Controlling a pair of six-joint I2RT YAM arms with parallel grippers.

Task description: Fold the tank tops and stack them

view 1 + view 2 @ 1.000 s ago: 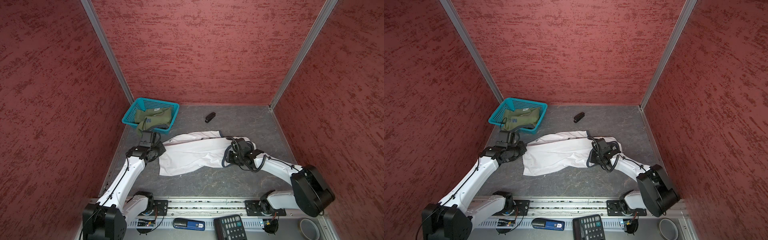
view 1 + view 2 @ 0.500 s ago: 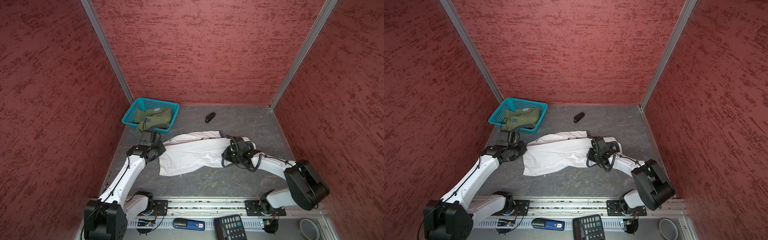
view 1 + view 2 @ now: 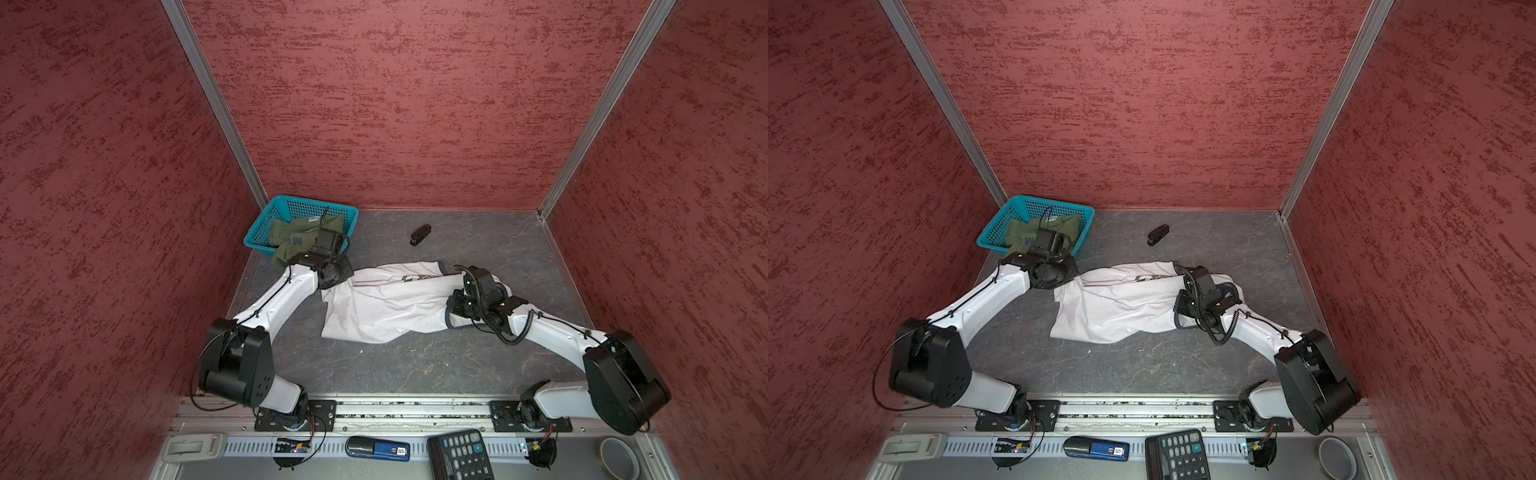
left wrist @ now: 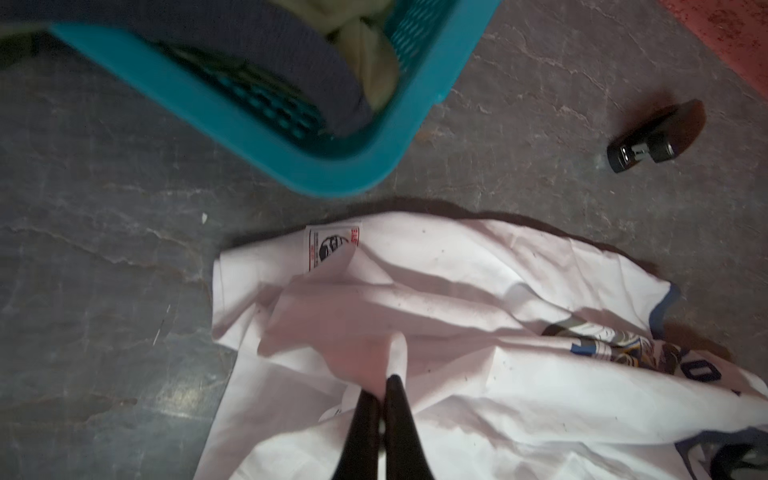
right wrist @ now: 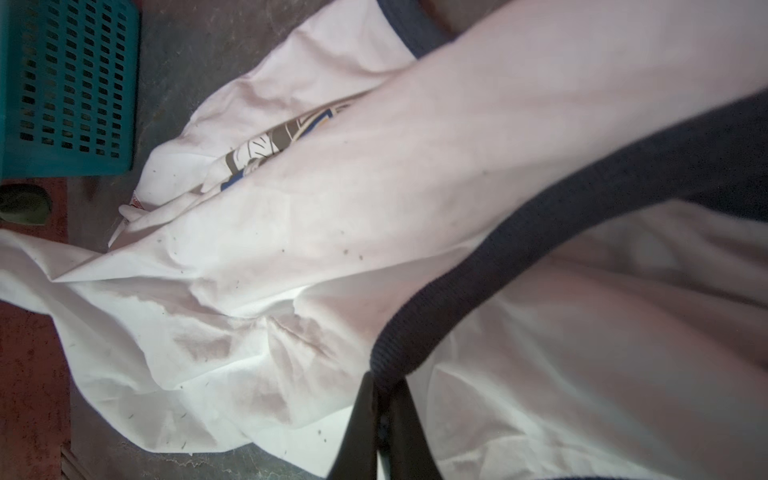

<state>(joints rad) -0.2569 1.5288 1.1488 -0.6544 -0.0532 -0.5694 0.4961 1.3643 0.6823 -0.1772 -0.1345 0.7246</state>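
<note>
The white tank top [image 3: 386, 307], a crumpled sleeveless cloth shirt with dark grey-blue trim [image 5: 623, 174] and a blue-and-yellow printed emblem [image 4: 602, 345], is lying spread across the middle of the dark grey, stone-patterned counter [image 3: 415, 365], stretching between the two arms in both top views. The left hand [image 4: 381, 384] is reaching down at the end of the shirt nearest the basket. In the left wrist view its black fingers [image 4: 361, 424] are clenching on a raised fold of the white cloth, near a corner bearing a small printed label [image 4: 332, 249]. The right hand [image 5: 382, 388] is working at the opposite end, and in the right wrist view its black fingers are pressing together on the trim, which is running straight into the grip. The emblem is showing only partly, tucked into a crease near the shirt's far edge. The olive green tank top [image 3: 284, 232] is sitting bunched inside the teal perforated plastic basket [image 3: 264, 226] in the far left corner of the counter, with part of it draping over the basket's near rim, just behind the left wrist. A small black stapler-like object [image 3: 420, 235] is lying on bare counter beyond the white tank top, apart from it. Along the near edge, a black calculator [image 3: 459, 457], a blue-and-black handheld device [image 3: 378, 449] and a grey roll of tape [image 3: 619, 457] are resting beside the metal rail [image 3: 395, 409].
</note>
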